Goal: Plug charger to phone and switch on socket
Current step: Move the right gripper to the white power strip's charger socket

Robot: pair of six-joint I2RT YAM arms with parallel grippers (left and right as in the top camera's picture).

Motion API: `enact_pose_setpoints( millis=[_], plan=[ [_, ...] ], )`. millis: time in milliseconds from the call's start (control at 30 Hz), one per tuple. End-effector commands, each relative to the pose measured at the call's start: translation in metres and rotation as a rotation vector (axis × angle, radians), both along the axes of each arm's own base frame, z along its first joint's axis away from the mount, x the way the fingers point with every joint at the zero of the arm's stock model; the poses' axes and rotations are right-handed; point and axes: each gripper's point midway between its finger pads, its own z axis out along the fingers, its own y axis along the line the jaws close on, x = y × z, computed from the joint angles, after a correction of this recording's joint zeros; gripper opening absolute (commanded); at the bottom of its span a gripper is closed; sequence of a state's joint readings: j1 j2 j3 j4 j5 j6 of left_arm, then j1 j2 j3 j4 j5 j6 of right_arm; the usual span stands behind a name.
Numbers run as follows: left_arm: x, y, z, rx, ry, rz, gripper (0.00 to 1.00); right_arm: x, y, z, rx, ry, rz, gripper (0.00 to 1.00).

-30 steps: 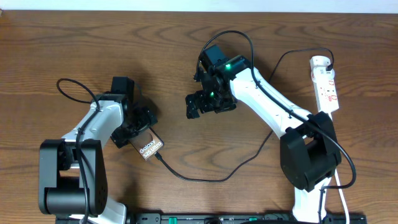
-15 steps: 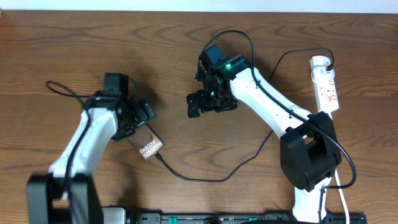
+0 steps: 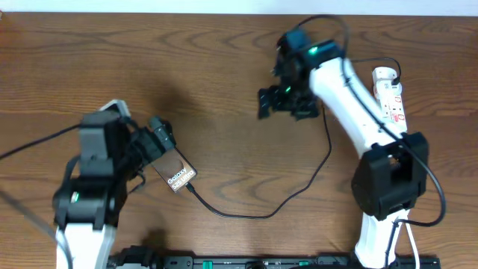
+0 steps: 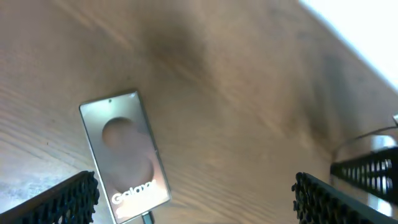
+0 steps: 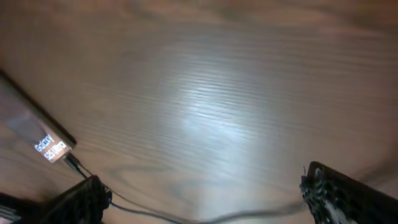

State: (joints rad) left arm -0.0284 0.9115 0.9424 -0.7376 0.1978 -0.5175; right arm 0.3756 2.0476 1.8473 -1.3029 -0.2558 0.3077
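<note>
Brown wooden table (image 3: 224, 67): white elongated power strip (image 3: 391, 104) is lying far right. Small silvery Galaxy-lettered phone (image 3: 177, 171) is lying near left, beside my left gripper (image 3: 158, 137), which is gaping wide, empty. My right gripper (image 3: 287, 101) is hovering far centre, wide too. Thin black charger cable (image 3: 246, 214) is touching the phone's near end.

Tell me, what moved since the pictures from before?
The right gripper swung across the table toward the socket, open and empty. The left arm rose well above the table, so the left gripper, open, now sits by the phone's end away from the cable instead of over it. The phone, the charger at its other end and the socket did not move.
</note>
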Motion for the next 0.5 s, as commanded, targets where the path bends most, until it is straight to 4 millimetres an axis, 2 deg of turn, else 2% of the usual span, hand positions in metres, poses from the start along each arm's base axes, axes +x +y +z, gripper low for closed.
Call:
enact_pose_setpoints(
  millis=[0, 200, 300, 400, 433, 467],
  plan=[
    [-0.01, -0.001, 0.027, 0.031, -0.103, -0.037, 0.98, 0.021, -0.03, 0.037, -0.06, -0.095, -0.068, 0.99],
    [-0.03, 0.0, 0.05, 0.034, -0.195, -0.038, 0.98, 0.031, -0.072, 0.094, -0.131, -0.213, -0.165, 0.99],
    [-0.034, 0.001, 0.055, 0.035, -0.22, -0.035, 0.98, 0.034, -0.097, 0.12, -0.186, -0.29, -0.278, 0.97],
    [-0.035, 0.001, 0.055, 0.035, -0.218, -0.035, 0.98, 0.032, -0.13, 0.145, -0.277, -0.377, -0.431, 0.93],
    [-0.035, 0.001, 0.054, 0.035, -0.213, -0.036, 0.98, 0.031, -0.139, 0.152, -0.303, -0.402, -0.464, 0.94],
    [-0.035, 0.001, 0.053, 0.035, -0.207, -0.036, 0.98, 0.03, -0.148, 0.159, -0.33, -0.426, -0.492, 0.99]
  ],
)
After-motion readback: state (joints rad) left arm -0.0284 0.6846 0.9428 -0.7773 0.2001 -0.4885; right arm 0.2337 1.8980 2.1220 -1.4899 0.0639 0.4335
